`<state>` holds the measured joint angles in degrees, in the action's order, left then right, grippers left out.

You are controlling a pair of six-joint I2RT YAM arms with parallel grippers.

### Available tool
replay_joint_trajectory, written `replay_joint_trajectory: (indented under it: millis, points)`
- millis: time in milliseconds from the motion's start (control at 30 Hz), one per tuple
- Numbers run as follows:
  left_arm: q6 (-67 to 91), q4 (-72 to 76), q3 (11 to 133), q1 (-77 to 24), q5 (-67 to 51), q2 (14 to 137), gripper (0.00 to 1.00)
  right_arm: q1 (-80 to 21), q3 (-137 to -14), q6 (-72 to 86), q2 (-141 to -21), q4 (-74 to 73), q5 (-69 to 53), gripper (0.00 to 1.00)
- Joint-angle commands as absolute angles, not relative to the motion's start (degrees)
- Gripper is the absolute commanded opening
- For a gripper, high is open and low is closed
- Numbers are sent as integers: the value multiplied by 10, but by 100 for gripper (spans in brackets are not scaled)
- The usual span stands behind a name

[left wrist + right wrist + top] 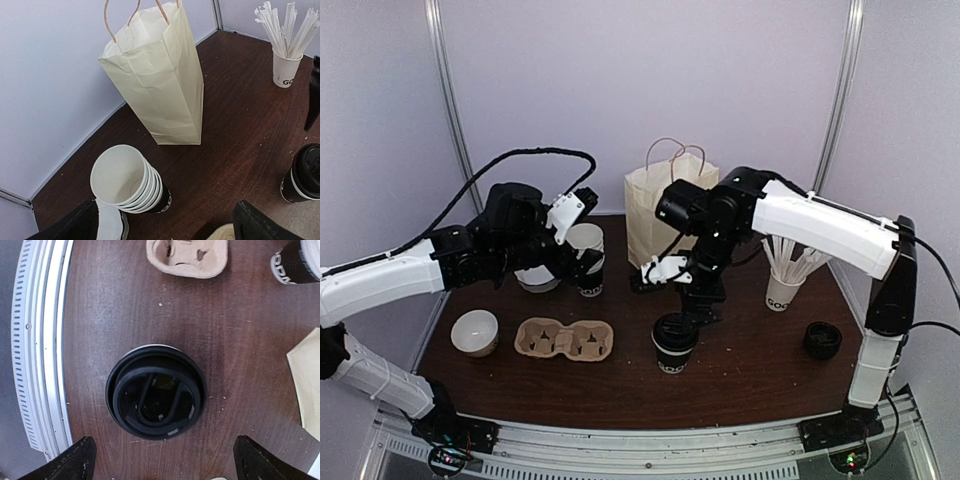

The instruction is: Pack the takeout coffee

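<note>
Nearest me, out in front of the paper bag [660,210], the takeout coffee [156,398] stands upright and lidded. My right gripper [162,457] hangs directly above it, jaws spread wide, one finger off to each side, holding nothing. Off the bag's front left lies the cup carrier [564,339], both wells vacant. Just beside the bag's left, my left gripper [170,225] hovers over the stack of unlidded cups [131,182], jaws wide and empty too. I judge this is the grasp step. Next I should lower around the cup's body, close gently so the paper doesn't crush, and lift it level.
</note>
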<state>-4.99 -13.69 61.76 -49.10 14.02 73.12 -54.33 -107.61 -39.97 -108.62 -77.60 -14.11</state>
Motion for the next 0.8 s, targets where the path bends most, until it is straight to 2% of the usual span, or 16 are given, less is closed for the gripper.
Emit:
replay_joint_trajectory:
  millis: [0,133,267,500,633,767]
  points:
    - [17,-184,677,-497,113,763,96,-500,-1045,-374,-992,-741,-158,99]
    - [80,-296,764,-509,99,805,87,-446,-957,-327,-900,-630,-165,99]
    - [163,-288,739,-517,14,816,81,-382,-865,-245,-846,-539,-246,100]
    - [263,-236,709,-568,-40,861,80,-341,-794,-182,-880,-511,-360,99]
    - [311,-238,709,-575,-43,883,83,-338,-770,-181,-916,-509,-421,88]
    - [344,-231,704,-576,-57,892,85,-339,-738,-166,-928,-476,-462,83]
